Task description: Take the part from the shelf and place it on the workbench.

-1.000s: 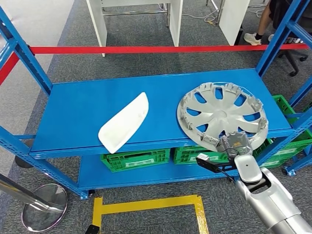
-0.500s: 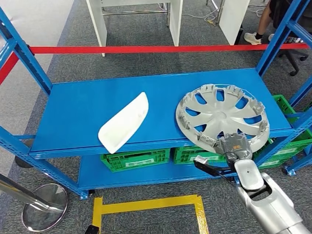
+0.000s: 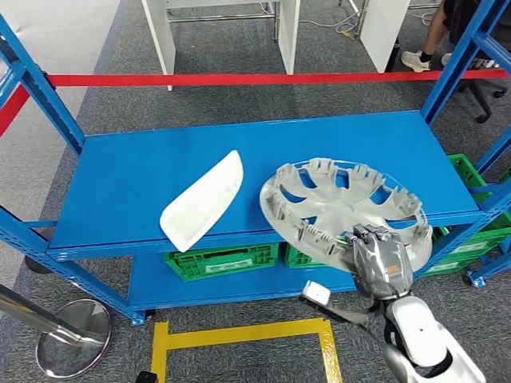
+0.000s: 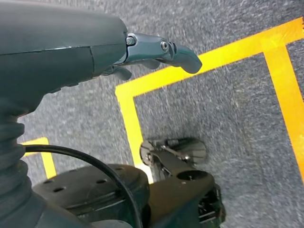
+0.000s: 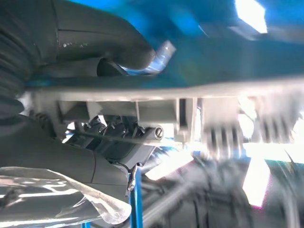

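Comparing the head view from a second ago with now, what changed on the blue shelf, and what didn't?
The right hand, gripping the near rim of the round silver wheel cover, has pulled it leftward and toward the robot; its near edge now overhangs the blue metal shelf and it looks tilted rather than flat. The long white plastic part and green crates stayed put.

This looks like a workshop or test area set up inside an office-like room: a blue steel storage rack [image 3: 253, 171] stands on grey carpet [image 3: 241, 100], with green plastic crates [image 3: 219, 261] on its lower shelf and car parts, a silver hubcap [image 3: 343, 209] and a white plastic panel [image 3: 202, 201], lying on top. Yellow floor tape [image 3: 241, 333] marks a bay on the near side. A red barrier belt [image 3: 241, 80] with a chrome stanchion base [image 3: 72, 339] ropes it off, and white desk legs [image 3: 163, 36] stand on the far side.
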You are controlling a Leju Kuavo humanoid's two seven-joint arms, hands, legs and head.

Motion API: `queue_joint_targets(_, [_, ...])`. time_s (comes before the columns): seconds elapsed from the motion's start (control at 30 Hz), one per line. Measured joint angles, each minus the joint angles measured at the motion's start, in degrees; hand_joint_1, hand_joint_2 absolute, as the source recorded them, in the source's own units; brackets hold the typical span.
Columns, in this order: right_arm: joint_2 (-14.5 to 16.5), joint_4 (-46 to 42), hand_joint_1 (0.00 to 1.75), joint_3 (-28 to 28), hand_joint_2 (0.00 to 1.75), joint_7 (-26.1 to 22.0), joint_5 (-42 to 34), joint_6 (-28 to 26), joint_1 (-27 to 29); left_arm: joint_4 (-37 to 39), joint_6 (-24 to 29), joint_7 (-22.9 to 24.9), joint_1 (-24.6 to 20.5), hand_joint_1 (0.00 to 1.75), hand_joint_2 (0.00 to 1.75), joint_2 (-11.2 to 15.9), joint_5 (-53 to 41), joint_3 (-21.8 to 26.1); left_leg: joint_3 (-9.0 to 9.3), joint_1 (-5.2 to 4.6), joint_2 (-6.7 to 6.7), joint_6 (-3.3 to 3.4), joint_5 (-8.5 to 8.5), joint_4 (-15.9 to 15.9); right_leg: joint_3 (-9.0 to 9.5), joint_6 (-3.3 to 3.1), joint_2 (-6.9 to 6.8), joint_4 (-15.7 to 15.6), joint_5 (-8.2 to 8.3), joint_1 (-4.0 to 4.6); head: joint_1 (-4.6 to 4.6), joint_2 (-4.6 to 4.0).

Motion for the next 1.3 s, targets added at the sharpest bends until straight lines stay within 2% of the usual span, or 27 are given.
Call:
queue_joint_targets(0.07, [0.1,-0.8,1.75,0.0,1.75,-0.4,-0.4,-0.8,0.5,0.0,-0.1,-0.1,0.0,0.00,1.75,0.0,0.1,0.1,-0.01,0.00,0.01,-0.01,-0.01,0.0,-0.03,0.00,0.03,0.0,0.00,0.00,0.01,0.00])
queue_joint_targets(0.13, [0.3,-5.6,1.75,0.0,1.75,-3.3,-4.5,-4.1,4.4,0.0,-0.9,-0.6,0.0,0.00,1.75,-0.1,0.6,1.0,-0.07,0.01,-0.03,-0.02,-0.03,0.0,-0.04,0.01,-0.04,0.0,-0.04,0.01,0.06,0.00])
queue_joint_targets(0.23, [0.5,-16.1,1.75,1.2,1.75,-11.6,-16.4,-10.5,12.4,0.0,-1.7,-1.0,0.1,0.00,1.75,0.0,1.0,2.8,-0.15,0.00,0.04,-0.01,-0.03,0.0,-0.12,0.06,0.08,0.0,-0.02,0.00,0.06,0.00])
queue_joint_targets(0.33, [0.6,-22.3,1.75,3.5,1.75,-25.1,-34.0,-11.3,15.8,0.0,-1.6,-0.9,0.0,0.00,1.75,0.1,-0.4,4.0,-0.14,-0.01,0.11,0.04,0.00,0.1,-0.13,0.15,0.17,0.0,0.11,-0.03,0.05,0.00])
queue_joint_targets(0.4, [0.6,-23.8,1.75,4.7,1.75,-34.1,-46.4,-8.4,15.7,0.0,-1.5,-0.8,0.0,0.00,1.75,0.2,-1.5,4.2,-0.13,-0.01,0.12,0.04,0.01,0.1,-0.13,0.16,0.20,0.0,0.14,-0.02,0.04,0.00])
queue_joint_targets(0.47, [0.9,-24.6,1.75,6.0,1.75,-41.0,-57.1,-1.9,15.5,0.0,-1.6,-0.6,-0.1,0.00,1.75,0.3,-2.4,4.2,-0.12,0.00,0.10,0.05,0.01,0.1,-0.11,0.16,0.15,0.0,0.13,-0.01,0.04,0.00])
queue_joint_targets(0.6, [3.2,-25.8,1.75,6.9,1.75,-47.6,-72.7,10.8,15.1,0.0,-1.8,-0.5,-0.3,0.00,1.75,0.4,-4.0,4.1,-0.19,0.00,0.14,0.09,0.05,0.1,-0.20,0.15,0.20,0.0,0.16,-0.01,0.04,0.00])
queue_joint_targets(0.63, [4.6,-26.6,1.75,7.0,1.75,-48.7,-76.6,15.0,15.1,0.0,-1.8,-0.8,-0.3,0.00,1.75,0.4,-4.6,4.1,-0.19,0.00,0.18,0.09,0.05,0.1,-0.23,0.15,0.24,0.0,0.17,-0.01,0.05,0.00])
queue_joint_targets(0.73, [9.5,-28.2,1.75,6.2,1.75,-49.9,-85.6,27.1,16.5,0.0,-1.7,-1.6,-0.5,0.00,1.75,0.4,-5.4,4.1,-0.13,0.04,0.16,0.09,0.05,0.1,-0.16,0.13,0.17,0.0,0.12,0.03,-0.71,0.00])
queue_joint_targets(0.77, [10.9,-28.1,1.75,5.3,1.75,-49.9,-87.4,29.8,17.4,0.0,-1.6,-1.8,-0.5,0.00,1.75,0.3,-5.3,4.1,-0.14,0.05,0.14,0.08,0.04,0.0,-0.14,0.12,0.16,0.0,0.10,0.04,-0.93,0.00])
queue_joint_targets(0.83, [13.6,-27.7,1.75,3.2,1.75,-50.0,-89.4,33.2,19.2,0.0,-2.2,-2.4,-0.4,0.00,1.75,0.2,-4.8,4.2,-0.16,0.03,0.17,0.08,0.04,0.0,-0.17,0.12,0.19,0.0,0.09,0.03,-0.75,0.00])
queue_joint_targets(1.03, [18.4,-25.6,1.75,-0.6,1.75,-50.0,-89.4,34.5,22.4,0.0,-3.9,-3.6,-0.4,0.00,1.75,-0.1,-3.8,4.9,-0.17,0.01,0.22,0.09,0.05,0.0,-0.17,0.15,0.24,0.0,0.18,0.00,-0.71,0.00])
queue_joint_targets(1.2, [19.8,-24.8,1.75,-1.6,1.75,-50.0,-89.3,34.5,23.1,0.0,-4.0,-3.6,-0.4,0.00,1.75,-0.2,-3.7,5.4,-0.16,0.01,0.22,0.09,0.05,0.1,-0.18,0.15,0.24,0.0,0.18,-0.01,-0.72,0.00])
queue_joint_targets(1.3, [20.2,-24.3,1.75,-1.9,1.75,-50.0,-88.8,34.1,23.5,0.0,-3.3,-3.4,-0.4,0.00,1.75,-0.3,-3.6,5.6,-0.29,-0.12,0.20,0.50,-0.13,0.5,-0.18,0.38,0.24,-0.1,0.30,-0.22,-0.76,0.00])
